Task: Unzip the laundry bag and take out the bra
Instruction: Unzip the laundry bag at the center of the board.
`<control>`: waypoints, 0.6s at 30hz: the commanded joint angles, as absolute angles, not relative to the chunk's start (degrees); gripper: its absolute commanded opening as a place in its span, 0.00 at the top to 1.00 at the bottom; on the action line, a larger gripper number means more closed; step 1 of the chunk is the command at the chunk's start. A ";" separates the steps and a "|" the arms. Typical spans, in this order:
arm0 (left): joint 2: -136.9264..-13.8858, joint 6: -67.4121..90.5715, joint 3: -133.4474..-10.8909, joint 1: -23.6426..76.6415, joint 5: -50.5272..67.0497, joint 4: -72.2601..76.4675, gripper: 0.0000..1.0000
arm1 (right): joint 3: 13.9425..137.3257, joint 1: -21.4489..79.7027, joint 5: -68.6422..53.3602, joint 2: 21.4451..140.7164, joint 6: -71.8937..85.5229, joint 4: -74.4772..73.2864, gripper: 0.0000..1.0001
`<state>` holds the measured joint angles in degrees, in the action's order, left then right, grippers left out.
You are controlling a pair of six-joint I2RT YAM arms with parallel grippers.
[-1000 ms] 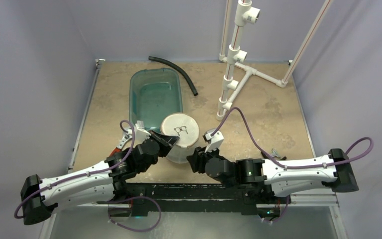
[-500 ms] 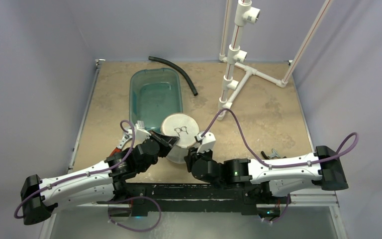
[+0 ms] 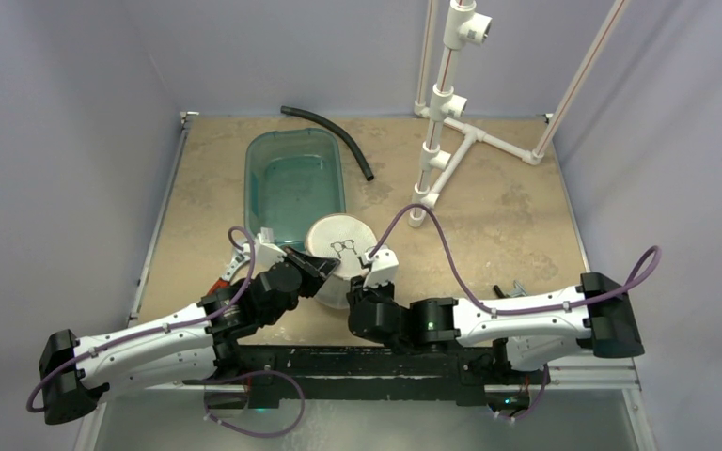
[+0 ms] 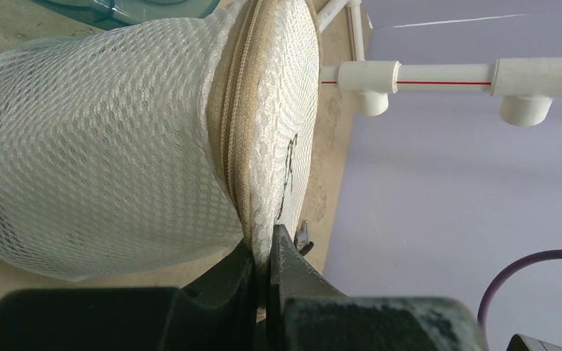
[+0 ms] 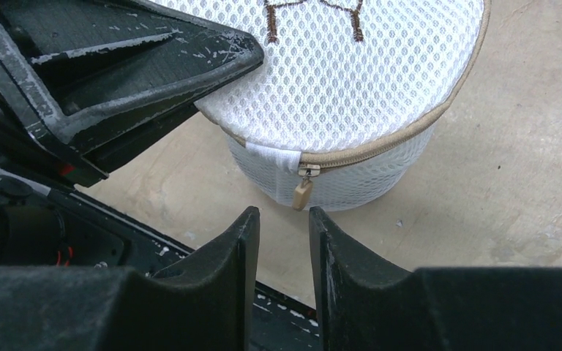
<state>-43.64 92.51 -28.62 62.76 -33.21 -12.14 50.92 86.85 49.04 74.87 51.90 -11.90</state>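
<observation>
The white mesh laundry bag (image 3: 341, 254) stands at the table's near middle, its round top bearing a dark bra outline. My left gripper (image 4: 269, 245) is shut on the zip seam at the bag's top rim (image 4: 252, 146). My right gripper (image 5: 282, 212) is open, its jaws a finger's width apart, just short of the tan zipper pull (image 5: 302, 192) that hangs from the closed tan zip at the bag's near side. In the top view the right gripper (image 3: 365, 285) sits close against the bag's near right side. The bra is hidden inside the bag.
A teal plastic tub (image 3: 293, 185) lies just behind the bag. A black hose (image 3: 337, 137) curves at the back. A white pipe frame (image 3: 451, 103) stands at the back right. A small dark clip (image 3: 513, 288) lies on the table to the right.
My right arm has dipped a little, its gripper starting to close by the bag's near side. The left gripper and bag have stayed put.
</observation>
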 commanded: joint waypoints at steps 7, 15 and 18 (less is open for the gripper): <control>-42.39 92.83 -30.76 62.93 -32.34 -12.44 1.00 | 53.53 85.09 52.43 75.73 54.13 -14.24 0.67; -42.45 92.65 -30.74 62.97 -31.84 -12.56 1.00 | 53.61 84.51 52.04 76.03 52.92 -13.00 0.73; -42.45 92.66 -30.62 62.95 -31.65 -12.56 1.00 | 53.72 84.40 51.77 76.30 52.38 -12.58 0.75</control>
<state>-43.05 92.49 -28.62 62.76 -32.12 -12.97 51.53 84.77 49.98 75.81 52.69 -13.32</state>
